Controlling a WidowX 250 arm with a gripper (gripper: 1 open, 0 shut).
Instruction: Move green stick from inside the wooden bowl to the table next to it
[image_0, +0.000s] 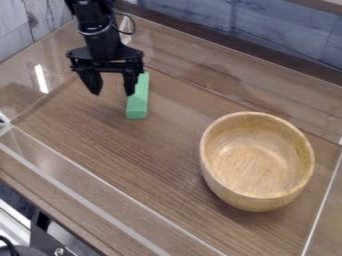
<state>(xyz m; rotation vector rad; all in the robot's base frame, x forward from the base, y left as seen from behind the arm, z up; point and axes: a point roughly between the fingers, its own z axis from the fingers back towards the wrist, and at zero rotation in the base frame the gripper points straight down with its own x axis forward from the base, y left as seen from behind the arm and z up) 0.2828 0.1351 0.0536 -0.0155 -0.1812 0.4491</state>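
Note:
The green stick (136, 99) lies flat on the dark wood-grain table (120, 160), well to the left of the wooden bowl (257, 159), whose smooth inside holds nothing. My gripper (106, 84) hangs pointing down just left of the stick's far end. It is open, its two black fingers spread with nothing between them. It stands apart from the stick.
Clear acrylic walls (80, 185) run round the table's edges, the right one close to the bowl. The black arm (91, 20) rises toward the upper left. A tiled wall sits behind the table.

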